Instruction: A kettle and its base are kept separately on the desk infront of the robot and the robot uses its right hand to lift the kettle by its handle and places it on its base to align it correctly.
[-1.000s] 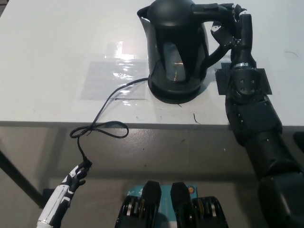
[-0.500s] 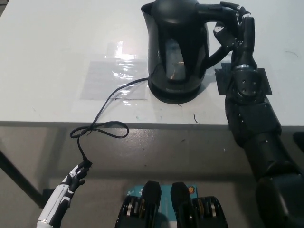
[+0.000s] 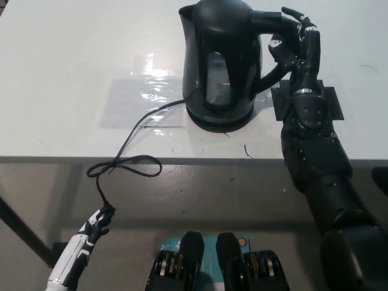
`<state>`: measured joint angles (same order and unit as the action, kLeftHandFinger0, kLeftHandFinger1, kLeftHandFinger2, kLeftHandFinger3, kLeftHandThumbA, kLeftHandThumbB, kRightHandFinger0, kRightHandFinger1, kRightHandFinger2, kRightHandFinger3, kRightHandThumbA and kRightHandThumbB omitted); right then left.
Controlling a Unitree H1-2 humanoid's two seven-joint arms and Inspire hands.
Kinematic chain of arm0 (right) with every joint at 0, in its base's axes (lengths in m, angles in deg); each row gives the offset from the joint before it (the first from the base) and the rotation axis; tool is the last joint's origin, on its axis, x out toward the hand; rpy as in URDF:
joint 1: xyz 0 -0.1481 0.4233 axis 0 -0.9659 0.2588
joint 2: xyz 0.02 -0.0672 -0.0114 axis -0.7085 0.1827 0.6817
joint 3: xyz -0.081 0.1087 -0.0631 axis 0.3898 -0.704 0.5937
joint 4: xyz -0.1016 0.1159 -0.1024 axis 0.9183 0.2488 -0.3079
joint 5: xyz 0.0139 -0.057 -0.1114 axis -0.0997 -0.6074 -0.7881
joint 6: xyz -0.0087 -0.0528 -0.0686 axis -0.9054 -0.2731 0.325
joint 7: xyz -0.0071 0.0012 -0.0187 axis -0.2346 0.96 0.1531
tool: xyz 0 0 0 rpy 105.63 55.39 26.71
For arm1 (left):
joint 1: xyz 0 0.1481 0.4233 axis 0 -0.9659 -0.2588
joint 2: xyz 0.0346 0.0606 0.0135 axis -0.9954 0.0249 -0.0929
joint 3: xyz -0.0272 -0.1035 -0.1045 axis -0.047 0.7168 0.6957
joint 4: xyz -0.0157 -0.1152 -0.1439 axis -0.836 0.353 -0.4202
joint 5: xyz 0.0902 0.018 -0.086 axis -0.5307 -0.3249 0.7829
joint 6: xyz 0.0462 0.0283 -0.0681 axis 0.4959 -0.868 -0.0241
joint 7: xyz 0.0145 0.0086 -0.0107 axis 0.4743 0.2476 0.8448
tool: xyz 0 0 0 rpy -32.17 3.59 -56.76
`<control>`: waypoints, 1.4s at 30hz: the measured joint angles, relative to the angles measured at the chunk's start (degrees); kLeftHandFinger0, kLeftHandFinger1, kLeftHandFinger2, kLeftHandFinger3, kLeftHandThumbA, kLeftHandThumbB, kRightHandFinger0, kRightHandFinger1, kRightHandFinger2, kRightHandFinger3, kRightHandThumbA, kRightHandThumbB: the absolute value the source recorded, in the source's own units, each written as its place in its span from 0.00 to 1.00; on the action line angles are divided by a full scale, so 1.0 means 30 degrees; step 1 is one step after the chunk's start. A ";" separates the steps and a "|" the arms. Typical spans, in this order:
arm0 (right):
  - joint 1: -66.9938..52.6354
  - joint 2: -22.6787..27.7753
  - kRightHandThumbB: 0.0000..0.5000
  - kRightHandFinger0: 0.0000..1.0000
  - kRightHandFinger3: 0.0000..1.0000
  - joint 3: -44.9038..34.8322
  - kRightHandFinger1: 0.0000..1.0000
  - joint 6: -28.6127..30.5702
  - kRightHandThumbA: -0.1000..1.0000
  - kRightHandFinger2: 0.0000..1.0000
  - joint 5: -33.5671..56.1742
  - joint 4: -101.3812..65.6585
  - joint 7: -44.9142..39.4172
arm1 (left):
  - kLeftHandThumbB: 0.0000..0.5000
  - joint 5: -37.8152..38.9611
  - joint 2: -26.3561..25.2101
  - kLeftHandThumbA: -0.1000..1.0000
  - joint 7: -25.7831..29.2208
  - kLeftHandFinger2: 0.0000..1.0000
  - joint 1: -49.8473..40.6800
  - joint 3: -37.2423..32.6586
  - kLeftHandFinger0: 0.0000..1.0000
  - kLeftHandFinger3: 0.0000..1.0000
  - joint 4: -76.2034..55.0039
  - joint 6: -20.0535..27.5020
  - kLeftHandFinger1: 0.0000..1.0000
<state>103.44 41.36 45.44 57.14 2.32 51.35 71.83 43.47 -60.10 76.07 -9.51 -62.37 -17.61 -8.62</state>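
Observation:
A black kettle [image 3: 221, 60] stands upright on its round black base [image 3: 209, 123] at the back middle of the white desk [image 3: 66, 66]. My black right hand [image 3: 297, 42] is at the kettle's right side, its fingers curled over the top of the handle [image 3: 270, 23]. The arm comes up from the bottom right across the desk's front edge. A black cord [image 3: 130, 136] runs left from the base, loops over the desk edge and hangs down. My white left hand [image 3: 91, 233] rests low at the lower left, below the desk.
A clear plastic sheet [image 3: 142, 100] lies on the desk left of the base. A black tape patch [image 3: 330, 100] sits under my right wrist. The cord's loop [image 3: 124, 165] dangles past the front edge.
The kettle has gone from leaning slightly to standing straight on the base, with my right hand still at the handle. The whole picture has shifted a little to the left.

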 measured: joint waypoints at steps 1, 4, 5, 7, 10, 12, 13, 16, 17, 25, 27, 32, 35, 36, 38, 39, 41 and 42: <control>-0.0003 0.0003 0.25 0.00 0.65 0.0032 0.24 0.0000 0.00 0.62 -0.0016 -0.0007 0.0007 | 0.70 0.0000 0.0000 1.00 0.0000 1.00 0.0001 0.0000 1.00 1.00 -0.0001 -0.0011 1.00; -0.0013 0.0010 0.24 0.00 0.65 0.0152 0.24 0.0000 0.00 0.62 -0.0059 -0.0048 0.0078 | 0.71 0.0000 -0.0001 1.00 0.0000 1.00 0.0006 0.0000 1.00 1.00 -0.0006 -0.0059 1.00; -0.0013 0.0013 0.25 0.00 0.65 0.0204 0.24 -0.0001 0.00 0.62 -0.0076 -0.0049 0.0107 | 0.71 0.0000 -0.0002 1.00 0.0000 1.00 0.0011 0.0003 1.00 1.00 -0.0006 -0.0059 1.00; -0.0014 0.0041 0.25 0.00 0.64 0.0343 0.22 -0.0001 0.00 0.60 -0.0135 -0.0061 0.0155 | 0.72 0.0000 -0.0007 1.00 0.0000 1.00 0.0032 0.0005 1.00 1.00 -0.0006 -0.0058 1.00; -0.0033 0.0103 0.25 0.00 0.62 0.0687 0.19 -0.0001 0.00 0.57 -0.0468 -0.0181 0.0239 | 0.72 0.0000 -0.0022 1.00 0.0000 1.00 0.0126 0.0007 1.00 1.00 -0.0004 -0.0054 1.00; -0.0041 0.0153 0.26 0.00 0.64 0.0922 0.19 -0.0003 0.00 0.57 -0.0641 -0.0249 0.0262 | 0.72 0.0000 -0.0028 1.00 0.0000 1.00 0.0177 0.0012 1.00 1.00 -0.0004 -0.0054 1.00; -0.0051 0.0201 0.26 0.00 0.64 0.1050 0.20 -0.0005 0.00 0.57 -0.0756 -0.0285 0.0280 | 0.72 -0.0003 -0.0034 1.00 0.0000 1.00 0.0193 0.0012 1.00 1.00 -0.0004 -0.0053 1.00; -0.0106 0.0356 0.26 0.00 0.64 0.1345 0.21 -0.0014 0.00 0.58 -0.1025 -0.0442 0.0294 | 0.71 -0.0005 -0.0045 1.00 0.0000 1.00 0.0206 0.0013 1.00 1.00 -0.0004 -0.0053 1.00; -0.0170 0.0435 0.27 0.00 0.63 0.1420 0.21 -0.0028 0.00 0.58 -0.1127 -0.0570 0.0293 | 0.70 -0.0004 -0.0050 1.00 0.0000 1.00 0.0205 0.0015 1.00 1.00 -0.0004 -0.0053 1.00; -0.0373 0.0655 0.28 0.00 0.58 0.1488 0.20 -0.0422 0.00 0.55 -0.1301 -0.1065 0.0280 | 0.71 -0.0007 -0.0065 1.00 0.0001 1.00 0.0200 0.0014 1.00 1.00 -0.0004 -0.0050 1.00; -0.0389 0.0678 0.26 0.00 0.58 0.1491 0.19 -0.0439 0.00 0.54 -0.1303 -0.1094 0.0278 | 0.73 -0.0010 -0.0065 1.00 0.0000 1.00 0.0202 0.0014 1.00 1.00 -0.0004 -0.0050 1.00; -0.0408 0.0714 0.26 0.00 0.57 0.1476 0.17 -0.0440 0.00 0.52 -0.1292 -0.1103 0.0221 | 0.72 -0.0009 -0.0067 1.00 0.0000 1.00 0.0203 0.0013 1.00 1.00 -0.0002 -0.0048 1.00; -0.0418 0.0753 0.30 0.00 0.57 0.1472 0.16 -0.0438 0.00 0.51 -0.1272 -0.1102 0.0187 | 0.71 -0.0009 -0.0067 1.00 0.0000 1.00 0.0202 0.0014 1.00 1.00 -0.0002 -0.0050 1.00; -0.0419 0.0770 0.30 0.00 0.57 0.1471 0.16 -0.0436 0.00 0.51 -0.1260 -0.1099 0.0175 | 0.71 -0.0008 -0.0067 1.00 0.0000 1.00 0.0202 0.0014 1.00 1.00 -0.0002 -0.0049 1.00; -0.0419 0.0822 0.27 0.00 0.57 0.1466 0.15 -0.0431 0.00 0.50 -0.1240 -0.1094 0.0167 | 0.72 -0.0008 -0.0067 1.00 0.0000 1.00 0.0202 0.0014 1.00 1.00 -0.0002 -0.0047 1.00; -0.0434 0.0847 0.27 0.00 0.57 0.1456 0.15 -0.0428 0.00 0.50 -0.1212 -0.1084 0.0156 | 0.71 -0.0009 -0.0068 1.00 0.0000 1.00 0.0203 0.0013 1.00 1.00 -0.0002 -0.0047 1.00; -0.0459 0.0844 0.27 0.00 0.56 0.1322 0.15 -0.0410 0.00 0.50 -0.1124 -0.1057 0.0143 | 0.71 -0.0009 -0.0067 1.00 0.0000 1.00 0.0203 0.0013 1.00 1.00 -0.0002 -0.0049 1.00; -0.0464 0.0844 0.27 0.00 0.55 0.1251 0.17 -0.0392 0.00 0.52 -0.1066 -0.1010 0.0139 | 0.71 -0.0010 -0.0067 1.00 0.0000 1.00 0.0200 0.0014 1.00 1.00 -0.0002 -0.0049 1.00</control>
<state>102.05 43.89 49.19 55.96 -0.88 48.32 72.24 43.44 -60.30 76.07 -8.91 -62.33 -17.61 -8.77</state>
